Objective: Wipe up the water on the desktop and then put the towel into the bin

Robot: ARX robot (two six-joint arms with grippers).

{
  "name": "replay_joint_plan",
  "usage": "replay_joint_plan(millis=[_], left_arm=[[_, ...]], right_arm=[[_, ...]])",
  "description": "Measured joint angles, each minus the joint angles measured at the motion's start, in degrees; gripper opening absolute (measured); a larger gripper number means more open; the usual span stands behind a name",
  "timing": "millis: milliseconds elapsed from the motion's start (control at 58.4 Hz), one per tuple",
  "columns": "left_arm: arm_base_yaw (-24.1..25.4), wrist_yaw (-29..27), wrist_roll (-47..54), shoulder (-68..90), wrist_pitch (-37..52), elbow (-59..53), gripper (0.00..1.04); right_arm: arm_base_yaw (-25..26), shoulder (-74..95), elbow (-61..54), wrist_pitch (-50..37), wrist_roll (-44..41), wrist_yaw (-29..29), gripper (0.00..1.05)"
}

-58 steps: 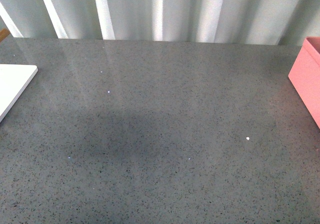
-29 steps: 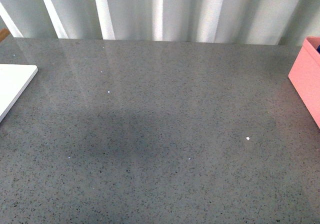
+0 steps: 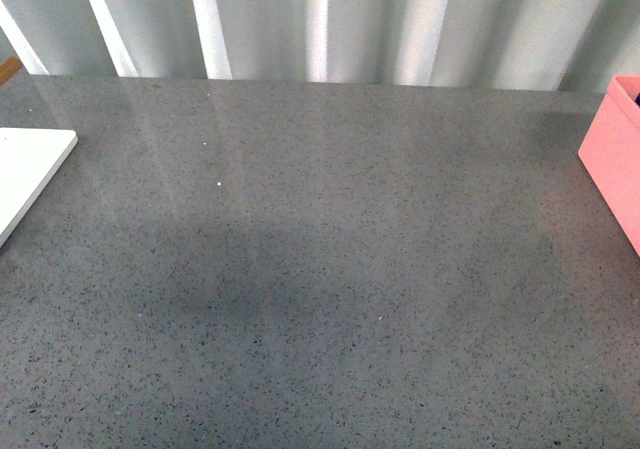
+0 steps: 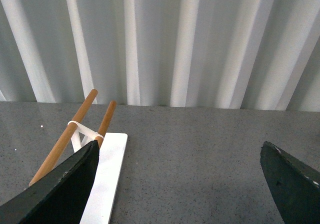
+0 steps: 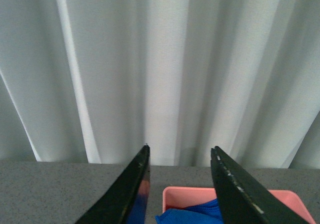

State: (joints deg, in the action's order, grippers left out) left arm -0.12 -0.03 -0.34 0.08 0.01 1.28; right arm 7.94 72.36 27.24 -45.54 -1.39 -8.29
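blue towel (image 5: 197,213) inside the pink bin (image 5: 290,200), parted empty jaws above, pale curtain (image 5: 160,69) behind

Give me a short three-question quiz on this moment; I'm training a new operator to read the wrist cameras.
1. True or false: the towel lies inside the bin.
2. Which describes the left gripper? A) open, holding nothing B) shut on the towel C) shut on the wooden rods
3. Fill in: on the desktop, the front view shows the white board at its left edge and the ____ at its right edge.

Key:
1. True; the right wrist view shows blue cloth within the pink walls, below the closing right gripper.
2. A
3. bin
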Motion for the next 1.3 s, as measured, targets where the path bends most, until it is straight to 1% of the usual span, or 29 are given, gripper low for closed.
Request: replay_joint_plan(millis=[86, 103, 411, 462, 548, 839, 908, 1302], left_arm=[[0.0, 0.0, 0.0, 0.0, 0.0, 0.0, 0.98], [0.0, 0.0, 0.0, 0.0, 0.0, 0.0, 0.98], [0.0, 0.0, 0.0, 0.0, 0.0, 0.0, 0.98], [0.0, 0.0, 0.0, 0.0, 0.0, 0.0, 0.98], [0.0, 0.0, 0.0, 0.0, 0.0, 0.0, 0.98], [0.0, 0.0, 0.0, 0.0, 0.0, 0.0, 0.98], [0.0, 0.0, 0.0, 0.0, 0.0, 0.0, 0.98], [0.0, 0.0, 0.0, 0.0, 0.0, 0.0, 0.98]], right_arm=[[-0.9, -2.7, -4.7, -0.9, 0.2, 1.2, 0.03], [-0.9, -3.0, -5.2, -0.9, 0.1, 1.4, 0.03], [-3.7, -13.5, -15.3, -1.0, 0.4, 3.9, 0.03], [-5.6, -15.7, -17.0, -0.2, 0.4, 7.3, 0.03], [-7.7, -19.8, -19.4, 1.5, 0.4, 7.6, 0.03], [-7.8, -31.5, -23.8, 8.7, 0.4, 7.9, 0.03], [-7.8, -32.5, -25.8, 6.8, 0.4, 7.8, 0.03], [-7.9, -45.4, -26.0, 18.9, 0.4, 8.0, 0.03]])
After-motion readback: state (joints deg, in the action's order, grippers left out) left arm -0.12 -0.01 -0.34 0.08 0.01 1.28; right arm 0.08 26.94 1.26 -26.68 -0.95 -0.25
